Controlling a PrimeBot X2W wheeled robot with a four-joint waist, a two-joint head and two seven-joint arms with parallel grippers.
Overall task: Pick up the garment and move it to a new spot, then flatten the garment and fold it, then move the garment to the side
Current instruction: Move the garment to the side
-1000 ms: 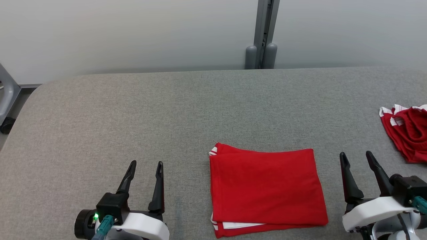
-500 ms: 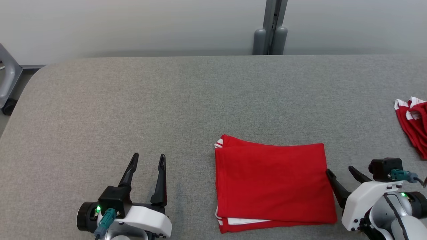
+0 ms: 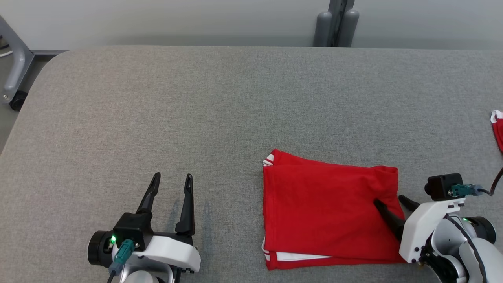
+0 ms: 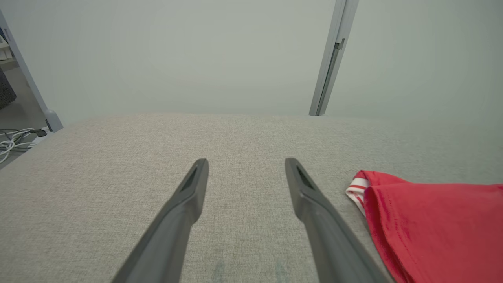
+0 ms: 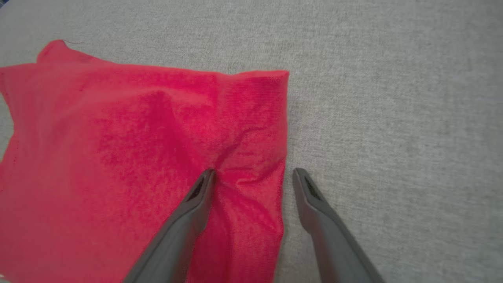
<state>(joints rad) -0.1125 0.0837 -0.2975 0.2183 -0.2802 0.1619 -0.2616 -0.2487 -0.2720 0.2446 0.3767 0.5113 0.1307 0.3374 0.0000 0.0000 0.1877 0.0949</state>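
The garment (image 3: 326, 212) is red with white trim, folded into a rectangle on the grey table. My right gripper (image 3: 391, 200) is open at its right edge: one finger presses on the cloth, puckering it, and the other rests on the table just beside the edge. In the right wrist view the garment (image 5: 137, 157) wrinkles around the left fingertip, with the gripper (image 5: 253, 173) straddling the edge. My left gripper (image 3: 173, 181) stands open over bare table to the left of the garment. In the left wrist view this gripper (image 4: 245, 163) has the garment's (image 4: 432, 220) corner at its right.
A second red and white cloth (image 3: 497, 129) pokes in at the table's right edge. A grey post (image 3: 336, 23) stands behind the far edge, and a wheeled frame (image 3: 13, 67) sits off the left corner. The grey table (image 3: 157, 110) stretches wide behind and left of the garment.
The camera has tilted down and shifted. My right gripper has swung left and down onto the garment's right edge, wrinkling the cloth. The left gripper has stayed put.
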